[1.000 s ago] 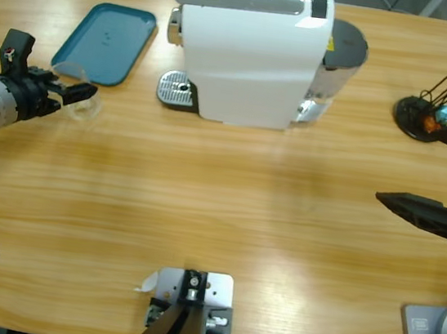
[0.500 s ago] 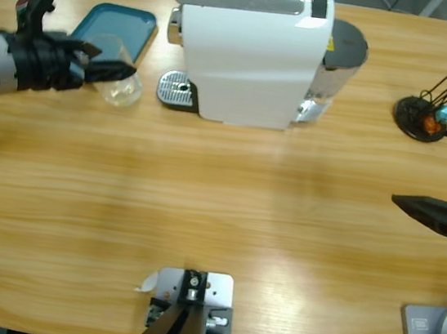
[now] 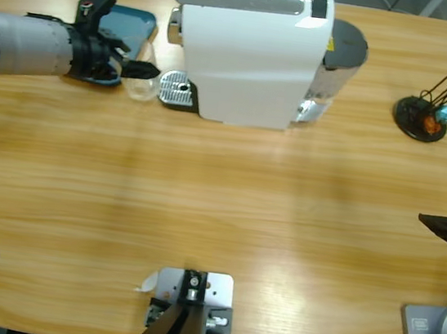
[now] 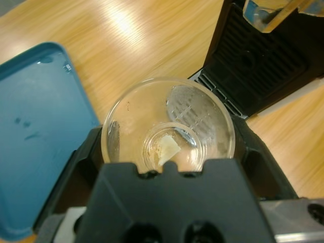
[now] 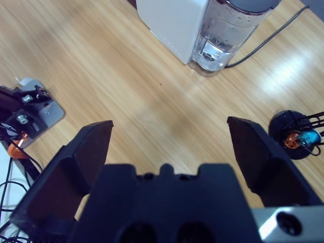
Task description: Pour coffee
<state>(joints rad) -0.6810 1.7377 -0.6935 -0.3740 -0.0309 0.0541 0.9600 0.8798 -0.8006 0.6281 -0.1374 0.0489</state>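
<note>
The left gripper (image 3: 143, 70) is clamped on a clear glass (image 3: 142, 86), now carried right from the teal tray (image 3: 137, 21) to just beside the drip grate (image 3: 176, 90) of the white coffee machine (image 3: 251, 51). A pale patch on the glass bottom does not look like coffee. At the right edge, the right gripper (image 5: 172, 147) has drawn back, jaws wide apart.

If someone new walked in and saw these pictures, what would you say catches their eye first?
Probably the big white coffee machine at the back middle of the table. Next, the left end effector holding a small clear glass right beside the machine's metal drip tray, with a teal tray behind the arm. The right end effector hangs open over bare wood.
</note>
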